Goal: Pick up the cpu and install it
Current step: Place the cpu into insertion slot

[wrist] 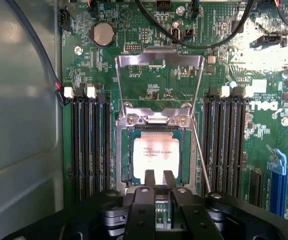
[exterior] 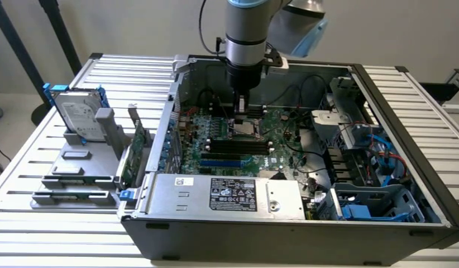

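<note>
The cpu (wrist: 155, 154) is a small square chip with a pale silver top, lying flat in the motherboard socket (wrist: 125, 155). The socket's metal load frame (wrist: 158, 61) is swung open beyond it, and a thin lever (wrist: 200, 155) runs along one side. My gripper (wrist: 159, 175) hangs just over the cpu's near edge, its two dark fingertips (wrist: 149, 176) drawn close together with a narrow gap and nothing between them. In the exterior view my gripper (exterior: 242, 109) points straight down inside the open computer case, just above the cpu (exterior: 245, 130).
Black memory slots (wrist: 90, 145) flank the socket on both sides, and black cables (wrist: 218, 37) cross the board beyond it. The case wall (exterior: 172, 106) and power supply (exterior: 225, 192) box in the board. A hard drive (exterior: 79, 114) and a green card (exterior: 138, 146) stand outside at the exterior view's left.
</note>
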`<state>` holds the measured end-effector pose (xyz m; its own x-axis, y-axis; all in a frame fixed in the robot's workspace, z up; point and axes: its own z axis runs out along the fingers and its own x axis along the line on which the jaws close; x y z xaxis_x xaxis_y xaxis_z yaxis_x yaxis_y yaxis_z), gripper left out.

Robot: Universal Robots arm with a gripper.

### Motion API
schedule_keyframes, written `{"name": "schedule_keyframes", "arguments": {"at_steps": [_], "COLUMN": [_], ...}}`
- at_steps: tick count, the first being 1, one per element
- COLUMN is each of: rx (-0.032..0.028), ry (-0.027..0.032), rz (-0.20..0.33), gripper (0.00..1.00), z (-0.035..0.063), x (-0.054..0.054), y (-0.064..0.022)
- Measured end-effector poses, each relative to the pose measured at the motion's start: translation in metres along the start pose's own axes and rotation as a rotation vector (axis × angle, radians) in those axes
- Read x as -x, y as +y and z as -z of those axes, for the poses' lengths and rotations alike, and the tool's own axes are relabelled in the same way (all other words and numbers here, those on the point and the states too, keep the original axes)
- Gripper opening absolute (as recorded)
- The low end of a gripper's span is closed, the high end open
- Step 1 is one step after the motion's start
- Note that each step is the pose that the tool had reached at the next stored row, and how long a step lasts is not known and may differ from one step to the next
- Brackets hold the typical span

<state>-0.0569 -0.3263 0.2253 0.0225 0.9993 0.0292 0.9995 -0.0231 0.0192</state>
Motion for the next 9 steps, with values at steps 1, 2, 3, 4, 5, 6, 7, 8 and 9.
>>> {"name": "schedule_keyframes", "arguments": {"at_steps": [1, 2, 3, 4, 5, 6, 7, 8, 9], "rx": [-0.0019, -0.0041, -0.0060, -0.0079, -0.0098, -0.0115, -0.0133, -0.0150, -0.0162], "ry": [0.0000, -0.0001, -0.0001, -0.0002, -0.0002, -0.0003, -0.0003, -0.0003, -0.0003], "rz": [0.000, 0.000, 0.000, 0.000, 0.000, 0.000, 0.000, 0.000, 0.000], "gripper": [0.18, 0.12, 0.11, 0.11, 0.11, 0.11, 0.11, 0.11, 0.11], "z": [0.0002, 0.0004, 0.0006, 0.0008, 0.0010, 0.0012, 0.0014, 0.0016, 0.0017], "x": [0.000, 0.000, 0.000, 0.000, 0.000, 0.000, 0.000, 0.001, 0.001], "y": [-0.0029, -0.0061, -0.0093, -0.0126, -0.0159, -0.0190, -0.0222, -0.0252, -0.0281]}}
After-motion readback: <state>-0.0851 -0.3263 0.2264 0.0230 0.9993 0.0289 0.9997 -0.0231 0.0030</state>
